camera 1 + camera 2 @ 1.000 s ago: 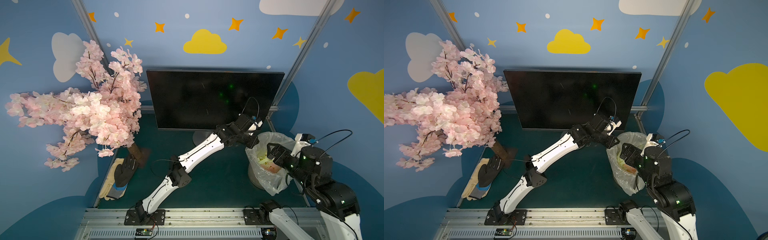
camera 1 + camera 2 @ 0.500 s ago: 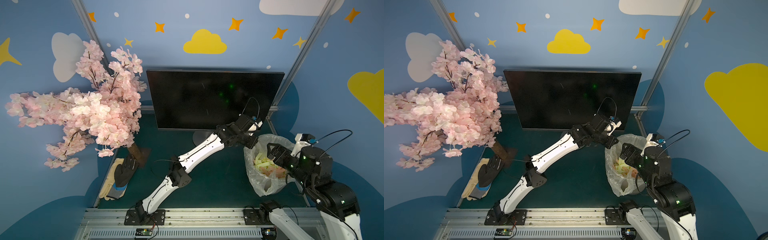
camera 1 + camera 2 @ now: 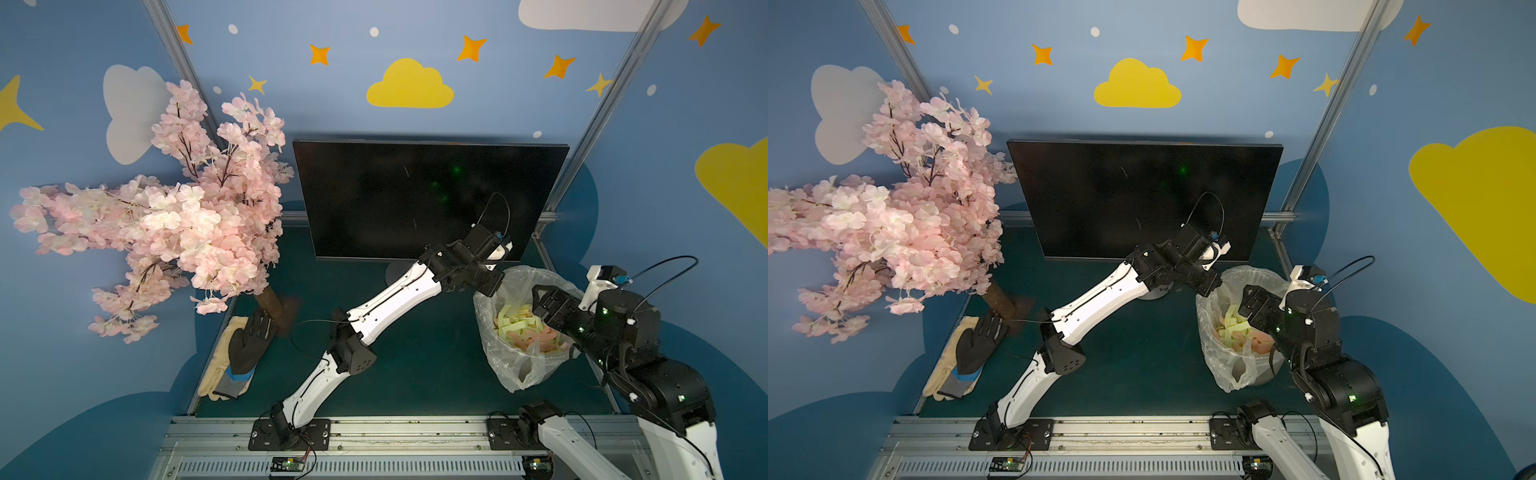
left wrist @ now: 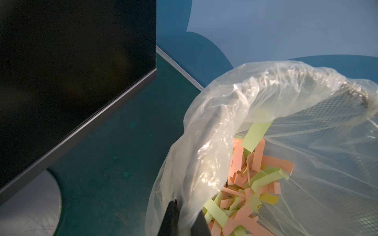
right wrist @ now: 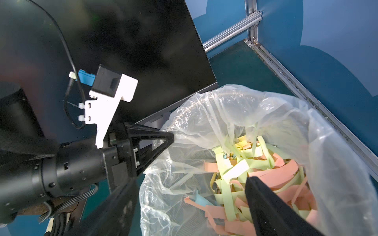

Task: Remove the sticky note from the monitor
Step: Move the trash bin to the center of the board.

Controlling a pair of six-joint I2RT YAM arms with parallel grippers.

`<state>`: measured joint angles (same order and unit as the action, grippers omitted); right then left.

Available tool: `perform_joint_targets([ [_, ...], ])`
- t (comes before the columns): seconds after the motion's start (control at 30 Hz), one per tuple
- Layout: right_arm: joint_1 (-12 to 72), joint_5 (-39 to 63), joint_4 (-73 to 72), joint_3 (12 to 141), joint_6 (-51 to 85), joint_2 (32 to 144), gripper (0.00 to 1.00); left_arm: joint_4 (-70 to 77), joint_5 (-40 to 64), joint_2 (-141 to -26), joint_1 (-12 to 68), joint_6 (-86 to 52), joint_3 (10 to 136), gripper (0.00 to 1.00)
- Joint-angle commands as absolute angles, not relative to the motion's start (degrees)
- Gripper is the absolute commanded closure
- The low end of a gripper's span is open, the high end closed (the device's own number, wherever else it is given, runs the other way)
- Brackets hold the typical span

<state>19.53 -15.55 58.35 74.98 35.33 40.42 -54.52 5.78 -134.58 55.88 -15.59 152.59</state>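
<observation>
A: Where do we find the monitor [image 3: 415,199]?

B: We see it at the back of the desk [image 3: 415,365], upright on a round silver-grey stand [image 3: 397,274]. It is between the pink tree [image 3: 174,224] and the mesh bin [image 4: 337,114].

A: How does it look to us?

B: It is a wide, flat rectangle. The screen is black all over, with a thin dark bezel. In the left wrist view, the lower edge shows as a slightly thicker grey strip. In both top views we make out a few faint green glints and some thin pale marks on the glass.

A: And the left fingers [image 5: 170,137]?

B: They are clenched on the rim of the clear bag [image 3: 519,365] that lines the bin, near the monitor's lower corner on the bin's side. In the right wrist view, we see the tips pinched together with plastic caught between them.

A: The right fingers [image 3: 545,304]?

B: They are released and spread wide at the bin's mouth. One finger is above the green and orange strips [image 3: 528,328], and the other is outside the bag's wall.

A: Does the bag touch the monitor?

B: We cannot tell. Its rim comes close to that corner.

A: Anything else on the desk?

B: Gloves [image 3: 241,353] lie at the tree's foot, well apart from the monitor.
</observation>
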Motion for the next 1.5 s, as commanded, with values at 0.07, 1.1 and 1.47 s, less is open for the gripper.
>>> perform_joint_targets([
  [0.07,19.3,-15.8,56.0,77.1,34.3,41.0,0.13,-59.1,4.1,-129.4,54.4,-13.8,151.7,0.98],
  [1.1,18.7,-14.1,52.0,76.9,33.6,44.0,0.12,-48.0,-2.2,-102.8,47.3,-13.3,110.4,0.55],
  [1.47,18.5,-14.8,50.9,78.0,32.8,45.7,0.11,-48.9,-3.9,-103.3,47.3,-12.0,118.4,0.00],
])
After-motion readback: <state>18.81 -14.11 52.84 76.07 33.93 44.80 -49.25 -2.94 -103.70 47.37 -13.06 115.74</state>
